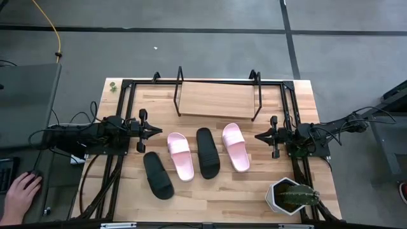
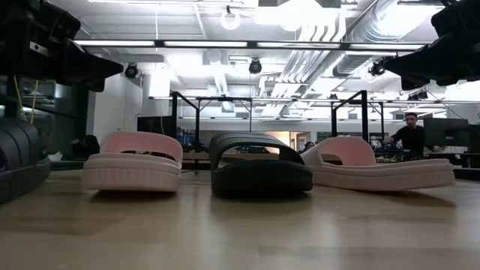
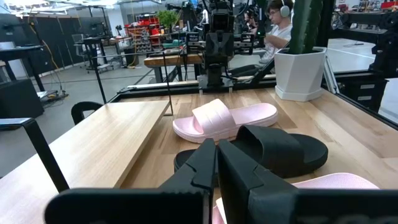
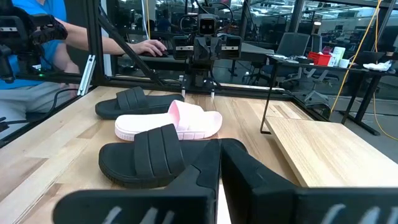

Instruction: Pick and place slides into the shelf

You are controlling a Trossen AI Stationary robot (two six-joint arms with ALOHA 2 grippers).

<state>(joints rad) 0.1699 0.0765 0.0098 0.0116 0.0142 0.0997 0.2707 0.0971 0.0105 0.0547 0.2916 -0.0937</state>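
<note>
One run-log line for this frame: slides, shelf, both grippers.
slides: four on table, none on shelf | left gripper: jaws shut, empty, left side | right gripper: jaws shut, empty, right side

Shelf: we saw the shelf (image 1: 216, 100) sitting empty at the far side of the table (image 1: 210, 197).
Slides: all four lay in a row on the table, black slide (image 1: 158, 175), pink slide (image 1: 180, 155), second black slide (image 1: 207, 152), second pink slide (image 1: 236, 147).
Left gripper (image 1: 158, 131): pinched closed, just beside the row's left end.
Right gripper (image 1: 258, 135): closed too, just off the right end.
Extras: potted cactus (image 1: 292, 195) at the near right corner, a person's hand (image 1: 20, 194) off the table's left.
</note>
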